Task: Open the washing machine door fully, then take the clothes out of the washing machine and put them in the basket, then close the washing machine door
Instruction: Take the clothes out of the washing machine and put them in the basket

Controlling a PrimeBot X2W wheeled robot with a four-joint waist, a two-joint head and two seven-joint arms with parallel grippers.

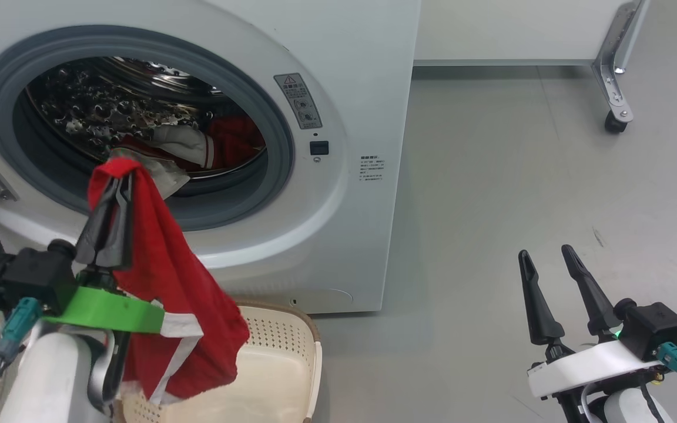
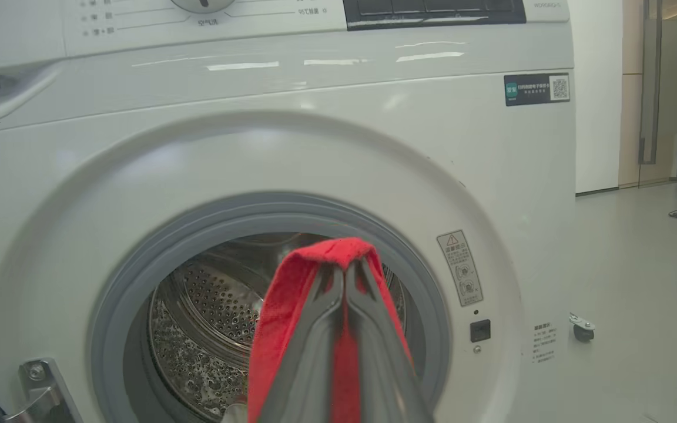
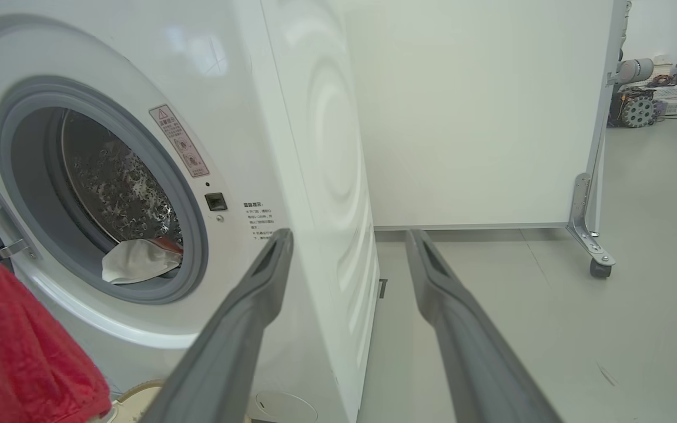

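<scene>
Left gripper (image 1: pixel 120 179), head view: clamped on red garment (image 1: pixel 180 282), cloth hanging over left edge of basket (image 1: pixel 309 335), at foot of washing machine (image 1: pixel 350 70). Right gripper (image 1: pixel 546 252): spread wide, empty. More clothes (image 1: pixel 197 144) at front lip of drum (image 1: pixel 97 100).
Left wrist view: fingers (image 2: pixel 315 341) pinched through red fold.
Right wrist view: pale piece (image 3: pixel 133 261) on lip.
Step, likely: unloading. Next: centre over basket, release, return for rest.

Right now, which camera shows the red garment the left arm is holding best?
The head view: the red garment hangs nearly whole from the shut left fingers, white trim included. The left wrist view catches its fold over the fingertips; the right wrist view, a red patch at the lower left edge.
</scene>
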